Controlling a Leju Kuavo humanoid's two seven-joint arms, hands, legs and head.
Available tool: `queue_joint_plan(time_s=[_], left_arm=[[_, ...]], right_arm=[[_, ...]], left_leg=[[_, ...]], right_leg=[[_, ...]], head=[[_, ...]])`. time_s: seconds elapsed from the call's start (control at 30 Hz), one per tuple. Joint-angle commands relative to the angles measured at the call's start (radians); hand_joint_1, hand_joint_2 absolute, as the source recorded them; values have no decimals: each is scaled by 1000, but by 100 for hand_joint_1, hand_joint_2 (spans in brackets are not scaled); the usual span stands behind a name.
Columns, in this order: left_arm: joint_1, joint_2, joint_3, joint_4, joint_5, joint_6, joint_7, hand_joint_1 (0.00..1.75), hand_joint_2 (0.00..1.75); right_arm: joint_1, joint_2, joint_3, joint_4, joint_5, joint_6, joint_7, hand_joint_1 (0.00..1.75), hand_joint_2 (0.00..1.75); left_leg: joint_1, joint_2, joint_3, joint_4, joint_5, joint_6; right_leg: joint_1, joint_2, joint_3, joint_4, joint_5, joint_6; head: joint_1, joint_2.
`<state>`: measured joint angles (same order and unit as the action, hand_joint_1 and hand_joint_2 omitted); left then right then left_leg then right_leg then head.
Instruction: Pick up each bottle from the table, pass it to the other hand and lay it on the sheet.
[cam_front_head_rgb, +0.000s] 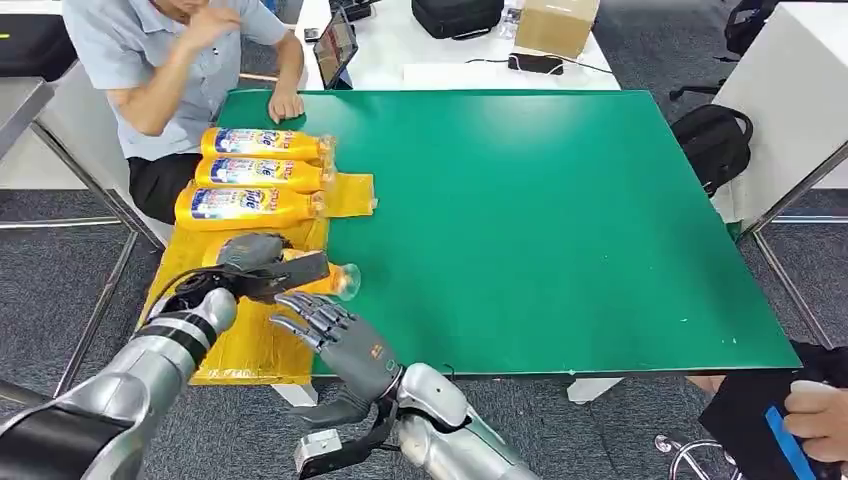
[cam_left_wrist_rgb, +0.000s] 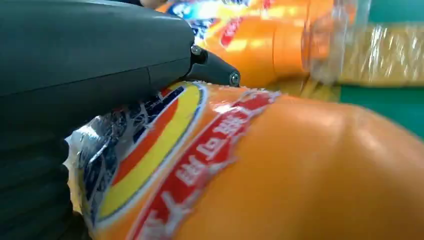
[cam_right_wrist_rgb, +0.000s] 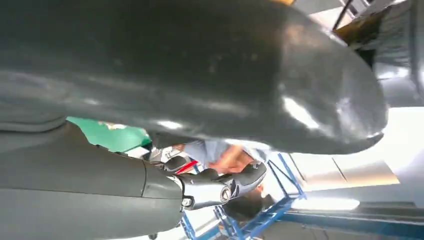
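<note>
Three orange bottles (cam_front_head_rgb: 255, 175) with blue and red labels lie side by side on the yellow sheet (cam_front_head_rgb: 245, 345) at the table's left edge. My left hand (cam_front_head_rgb: 255, 265) grips a fourth orange bottle (cam_front_head_rgb: 335, 278) lying sideways over the sheet's right edge, its clear cap pointing right over the green table (cam_front_head_rgb: 560, 220). In the left wrist view this bottle (cam_left_wrist_rgb: 280, 170) is very close, with my left hand (cam_left_wrist_rgb: 90, 65) around it. My right hand (cam_front_head_rgb: 335, 335) is just in front of the bottle, fingers spread and holding nothing; the same hand (cam_right_wrist_rgb: 210, 187) is close up in the right wrist view.
A seated person rests a hand (cam_front_head_rgb: 285, 105) on the table's far left corner. Another person's hand (cam_front_head_rgb: 815, 415) is at the lower right. A tablet (cam_front_head_rgb: 335, 45), a black bag (cam_front_head_rgb: 455, 15) and a cardboard box (cam_front_head_rgb: 555, 25) stand on the white table behind. A backpack (cam_front_head_rgb: 715, 140) lies on the floor to the right.
</note>
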<state>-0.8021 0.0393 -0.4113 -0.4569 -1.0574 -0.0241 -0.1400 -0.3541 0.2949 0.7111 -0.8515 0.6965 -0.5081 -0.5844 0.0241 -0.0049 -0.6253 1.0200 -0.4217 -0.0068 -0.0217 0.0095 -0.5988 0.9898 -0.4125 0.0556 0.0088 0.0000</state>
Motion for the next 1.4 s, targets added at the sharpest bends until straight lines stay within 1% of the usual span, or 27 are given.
queue_joint_plan(time_s=[0.03, 0.1, 0.13, 0.17, 0.2, 0.27, 0.3, 0.37, 0.43, 0.47, 0.6, 0.63, 0.73, 0.77, 0.83, 0.87, 0.93, 0.97, 1.03, 1.07, 1.1, 1.13, 1.17, 1.23, 1.27, 1.33, 1.4], left_arm=[[-77, 13, -54, 127, 52, -64, -5, 3, 175], [-71, 19, -47, 122, 72, -77, -30, 0, 175], [-63, 14, 1, 120, 138, -117, -71, 0, 175], [-52, 17, 17, 106, 176, -143, -107, 0, 175], [-40, 21, 31, 93, 210, -163, -134, 0, 175], [-7, 33, 79, 56, 324, -252, -222, 0, 175], [-1, 38, 74, 47, 329, -254, -223, 0, 175], [34, 46, 92, -11, 431, -307, -294, 0, 175], [56, 44, 89, -50, 470, -313, -295, 0, 175], [90, 45, 78, -127, 512, -282, -337, 0, 175], [164, 32, 45, -320, 571, -163, -292, 0, 175], [186, 25, 55, -375, 582, -98, -313, 0, 175], [264, -6, 100, -542, 623, 22, -313, 0, 175], [296, -35, 147, -603, 668, 77, -346, 0, 175], [337, -51, 162, -690, 678, 126, -351, 0, 175], [387, -81, 199, -781, 692, 237, -400, 0, 175], [437, -102, 222, -863, 714, 316, -415, 0, 175], [480, -139, 255, -917, 803, 334, -424, 0, 175], [530, -153, 249, -965, 836, 343, -420, 0, 175], [586, -179, 245, -1005, 867, 370, -436, 0, 175], [616, -188, 231, -1015, 868, 376, -441, 0, 175], [642, -196, 218, -1023, 876, 383, -449, 0, 175], [669, -211, 211, -1036, 921, 382, -457, 0, 175], [687, -220, 204, -1044, 936, 380, -460, 0, 175], [733, -235, 180, -1074, 978, 376, -464, 0, 175], [742, -239, 178, -1082, 988, 377, -464, 0, 175], [802, -251, 159, -1139, 1009, 382, -458, 0, 175]], right_arm=[[-46, 1, -16, 24, -36, 21, -33, 0, 0], [-46, 4, -17, 28, -48, 26, -40, 0, 0], [-49, 5, -15, 35, -50, 21, -49, 0, 0], [-52, 8, -14, 46, -57, 16, -58, 0, 0], [-55, 9, -14, 55, -66, 16, -65, 0, 0], [-65, 13, -7, 78, -84, 9, -90, 0, 0], [-67, 14, -6, 84, -87, 7, -93, 0, 0], [-78, 18, -2, 103, -104, 1, -110, 0, 0], [-82, 18, 1, 108, -108, -2, -113, 0, 0], [-84, 16, 5, 109, -115, -3, -114, 0, 0], [-79, 4, 6, 93, -119, -7, -105, 0, 0], [-75, 1, 6, 88, -118, -5, -102, 0, 0], [-57, -12, 3, 52, -120, -6, -103, 0, 0], [-33, -19, -2, -9, -159, -15, -114, 0, 0], [-1, -44, 6, -87, -214, -8, -114, 0, 0], [46, -72, 14, -229, -340, 3, -114, 0, 0], [99, -91, 2, -371, -458, -15, -114, 0, 0], [143, -113, 0, -513, -499, -115, -114, 0, 175], [185, -136, 1, -608, -531, -165, -114, 0, 175], [235, -141, -23, -708, -554, -190, -114, 0, 175], [265, -142, -38, -742, -533, -190, -114, 0, 175], [287, -144, -46, -765, -513, -190, -114, 0, 175], [328, -127, -83, -786, -446, -190, -114, 0, 175], [346, -127, -92, -797, -438, -190, -114, 0, 175], [396, -127, -118, -840, -465, -190, -114, 0, 0], [403, -128, -119, -841, -484, -190, -114, 0, 0], [443, -140, -163, -824, -615, -163, -114, 0, 0]], left_leg=[[0, 2, 3, 0, -1, 1], [0, 1, 2, 0, -1, 1], [0, 1, 4, 0, -2, 2], [0, 2, 6, -1, -2, 2], [0, 2, 3, 0, -1, 1], [0, 3, 5, 0, -2, 2], [0, 3, 4, -1, -1, 2], [0, 3, 2, -1, -1, 1], [-1, 3, 4, -1, -1, 2], [0, 2, 3, -1, -1, 1], [0, 1, 4, -1, -1, 2], [0, 0, 1, -1, 0, 1], [0, -1, 3, -1, -1, 2], [-1, -1, 2, -1, -1, 2], [0, -2, 0, -1, -1, 1], [0, -3, 3, 0, -2, 2], [0, -3, 4, 0, -3, 3], [0, -2, 1, 0, -2, 2], [-1, -2, 0, 0, -2, 2], [-1, -2, 2, 0, -4, 3], [-1, -2, 0, -1, -2, 2], [-1, -2, 2, -1, -4, 2], [-1, -2, 1, -1, -3, 2], [-1, -2, 4, -1, -5, 2], [-1, -3, 3, -1, -6, 2], [-2, -2, 0, -1, -4, 1], [-1, -2, 2, -1, -5, 2]], right_leg=[[1, 1, 2, 0, -1, -2], [1, 0, 1, 0, -1, -2], [1, 0, 3, 0, -1, -3], [2, 0, 5, -1, -2, -4], [1, 1, 2, 0, -1, -2], [1, 1, 4, -1, -1, -3], [1, 2, 3, -1, -1, -2], [0, 2, 2, -1, 0, -2], [0, 2, 4, -1, 0, -2], [0, 1, 3, -1, 0, -2], [0, 0, 4, -1, -1, -3], [0, 0, 1, -1, 0, -1], [0, -2, 4, -2, -2, -2], [0, -1, 3, -2, -1, -2], [0, -2, 1, -1, -1, -1], [1, -4, 4, -2, -3, -2], [1, -5, 6, -2, -3, -2], [0, -2, 2, -2, -2, -1], [0, -2, 0, -2, -2, -1], [0, -4, 3, -2, -4, -2], [-1, -2, 1, -2, -2, -1], [0, -3, 3, -3, -4, -2], [-1, -3, 2, -3, -3, -1], [-1, -4, 5, -4, -4, -2], [-1, -4, 4, -3, -5, -2], [-1, -2, 0, -3, -3, -1], [0, -3, 2, -3, -4, -2]], head=[[0, 0], [0, 0], [0, 0], [0, 0], [0, 0], [0, 0], [0, 0], [0, 0], [0, 0], [0, 0], [0, 0], [0, 0], [0, 0], [0, 0], [0, 0], [0, 0], [0, 0], [0, 0], [0, 0], [0, 0], [0, 0], [0, 0], [0, 0], [0, 0], [0, 0], [0, 0], [0, 0]])
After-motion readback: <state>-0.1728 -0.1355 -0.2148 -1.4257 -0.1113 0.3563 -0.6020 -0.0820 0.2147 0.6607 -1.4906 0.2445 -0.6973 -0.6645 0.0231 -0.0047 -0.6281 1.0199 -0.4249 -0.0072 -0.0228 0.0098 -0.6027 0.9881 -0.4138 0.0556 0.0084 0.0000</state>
